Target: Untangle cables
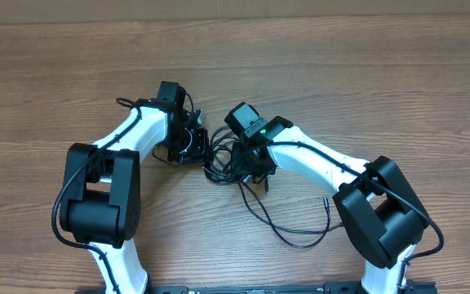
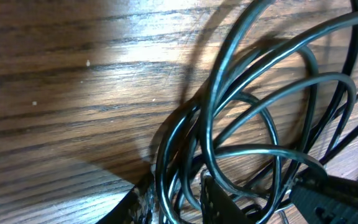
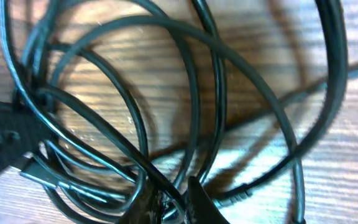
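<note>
Pinching coiled cables (image 1: 216, 170): left fingers (image 2: 216, 205) part open among strands, right fingers (image 3: 201, 202) closing on them; loose tail runs lower-right in overhead

On the wooden tabletop (image 1: 357, 73), the left pincer (image 1: 192, 147) and right pincer (image 1: 256, 168) flank a knot of black cables (image 1: 223, 163); one loose strand (image 1: 292, 238) loops toward the right arm (image 1: 317, 163).

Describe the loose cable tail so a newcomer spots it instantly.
On the table, find the black cable tangle between the left gripper and right gripper. From it one thin cord sweeps out beside the right arm in a wide open loop. Unlike the knotted strands, it lies alone on bare wood.
</note>
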You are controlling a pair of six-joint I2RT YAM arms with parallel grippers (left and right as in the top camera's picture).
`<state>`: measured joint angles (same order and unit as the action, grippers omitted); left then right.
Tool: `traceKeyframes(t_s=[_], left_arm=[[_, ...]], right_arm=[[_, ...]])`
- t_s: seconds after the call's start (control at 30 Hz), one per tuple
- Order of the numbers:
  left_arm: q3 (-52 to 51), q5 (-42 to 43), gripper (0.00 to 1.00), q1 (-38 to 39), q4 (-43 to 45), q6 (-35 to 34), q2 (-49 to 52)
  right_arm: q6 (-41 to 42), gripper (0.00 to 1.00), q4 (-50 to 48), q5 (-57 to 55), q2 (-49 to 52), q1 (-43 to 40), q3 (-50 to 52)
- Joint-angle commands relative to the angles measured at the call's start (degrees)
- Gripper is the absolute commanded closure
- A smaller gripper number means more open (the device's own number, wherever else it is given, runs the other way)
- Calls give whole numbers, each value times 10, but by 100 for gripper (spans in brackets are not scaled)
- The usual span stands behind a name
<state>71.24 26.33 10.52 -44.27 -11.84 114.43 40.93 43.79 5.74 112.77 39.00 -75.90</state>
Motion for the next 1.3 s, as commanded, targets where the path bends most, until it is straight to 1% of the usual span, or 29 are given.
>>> traceKeyframes(t_s=[0.0,0.1,0.2,0.23,0.27,0.33,0.43,0.47,0.67,0.77,0.87,0.9,0.93,0.97,1.13,1.27], left_arm=[[-13,-40,73,4,-5,-2,18],[-13,-40,73,4,-4,-2,18],[-13,-40,73,4,-4,-2,18],[-13,-40,73,4,-4,-2,18],[-13,-40,73,4,-4,-2,18],[-13,-40,73,4,-4,-2,18],[-13,-40,73,4,-4,-2,18],[-13,-40,73,4,-3,-2,18],[-13,-40,73,4,-3,-2,18],[-13,-41,75,4,-3,-2,18],[-13,-49,79,4,-3,-2,18],[-13,-52,83,4,-3,-2,18],[-13,-55,91,4,-3,-6,18],[-13,-57,96,4,-3,-9,18],[-13,-71,96,4,-3,-23,18],[-13,-90,96,4,-3,-41,18]], right_arm=[[2,89,-18,-10,-14,-1,18],[2,96,-39,-10,-14,-1,33],[2,96,-39,-9,-14,-1,33],[2,90,-40,-7,-14,-1,33],[2,81,-41,-1,-14,-1,33],[2,75,-42,8,-14,-1,33],[2,73,-44,20,-14,-1,33],[2,74,-44,20,-14,-1,33],[2,96,-45,21,-14,-1,33],[-9,96,-28,48,-18,-3,23],[-9,96,-21,73,-30,-9,11],[-9,96,-21,77,-34,-11,9],[-9,96,-21,84,-40,-13,8],[-9,96,-21,89,-44,-14,8],[-9,96,-8,105,-52,-15,8],[-10,96,33,104,-53,-21,4]])
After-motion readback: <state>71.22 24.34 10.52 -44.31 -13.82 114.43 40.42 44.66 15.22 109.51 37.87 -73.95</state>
